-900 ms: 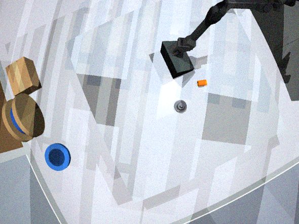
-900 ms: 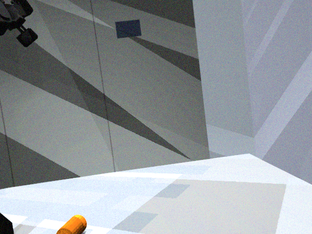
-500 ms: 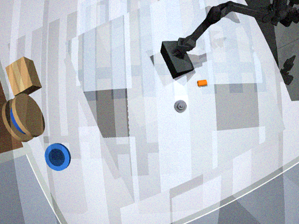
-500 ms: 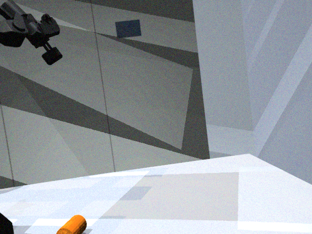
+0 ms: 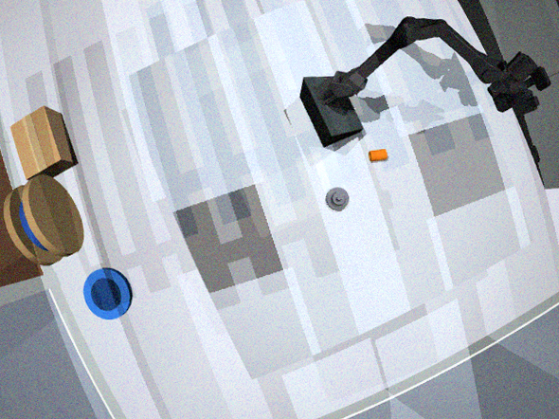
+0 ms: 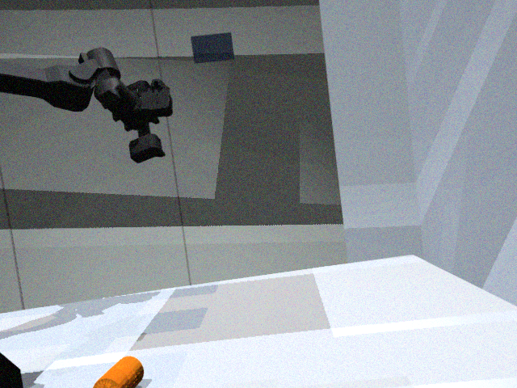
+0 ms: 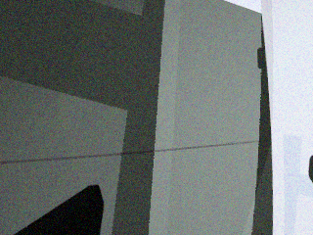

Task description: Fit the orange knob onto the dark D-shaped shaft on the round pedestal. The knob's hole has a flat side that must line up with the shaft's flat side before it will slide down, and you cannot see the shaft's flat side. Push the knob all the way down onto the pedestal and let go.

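The orange knob (image 5: 378, 155) (image 6: 123, 373) lies on its side on the table, near a corner of the arm's black mounting box. The round grey pedestal (image 5: 329, 202) stands a short way from the knob, with the small shaft (image 5: 338, 198) upright at its centre. The shaft's flat side cannot be made out, and the knob's hole is too small to read. My gripper (image 5: 520, 85) (image 6: 151, 118) is open and empty, high up at the table's edge, well away from both knob and pedestal. The wrist view shows the two dark fingers wide apart, with floor and table edge beyond, but no knob.
The black mounting box (image 5: 333, 118) stands close to the knob, with the arm reaching out from it. A wooden block (image 5: 37, 144), a tan spool with a blue core (image 5: 57, 215) and a blue round dish (image 5: 90, 294) are at the far left.
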You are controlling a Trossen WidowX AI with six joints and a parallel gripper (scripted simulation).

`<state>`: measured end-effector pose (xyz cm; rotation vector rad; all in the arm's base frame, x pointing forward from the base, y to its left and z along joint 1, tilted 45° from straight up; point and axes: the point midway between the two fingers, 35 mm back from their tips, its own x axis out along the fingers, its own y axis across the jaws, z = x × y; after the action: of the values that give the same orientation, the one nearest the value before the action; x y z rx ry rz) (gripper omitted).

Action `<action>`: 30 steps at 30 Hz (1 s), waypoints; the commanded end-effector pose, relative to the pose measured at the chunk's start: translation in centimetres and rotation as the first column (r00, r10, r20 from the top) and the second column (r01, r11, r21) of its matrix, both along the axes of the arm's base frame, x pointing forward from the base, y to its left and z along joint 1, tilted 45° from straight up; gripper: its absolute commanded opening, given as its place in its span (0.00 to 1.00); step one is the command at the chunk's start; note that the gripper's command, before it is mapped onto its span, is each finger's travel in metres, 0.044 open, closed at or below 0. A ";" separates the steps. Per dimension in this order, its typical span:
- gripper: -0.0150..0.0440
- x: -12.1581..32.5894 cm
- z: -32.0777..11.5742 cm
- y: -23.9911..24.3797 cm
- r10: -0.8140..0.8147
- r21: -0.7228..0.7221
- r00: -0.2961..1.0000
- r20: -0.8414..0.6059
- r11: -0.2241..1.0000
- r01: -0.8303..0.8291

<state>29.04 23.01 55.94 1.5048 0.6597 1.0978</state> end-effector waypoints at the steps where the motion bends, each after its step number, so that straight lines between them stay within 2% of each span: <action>1: 1.00 4.0 -6.4 -0.4 -0.041 -0.073 0.978 -0.202 0.997 0.027; 8: 1.00 8.2 -16.9 -2.1 -0.126 -0.168 0.857 -0.499 0.985 0.046; 15: 1.00 9.5 -27.8 -5.0 -0.214 -0.239 0.623 -0.753 0.970 0.044; 23: 1.00 7.0 -39.7 -9.1 -0.280 -0.282 0.225 -0.933 0.959 0.027; 30: 1.00 1.0 -48.7 -12.4 -0.271 -0.280 -0.207 -0.940 0.960 0.014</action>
<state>33.62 12.24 11.57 1.9693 1.4611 -0.5201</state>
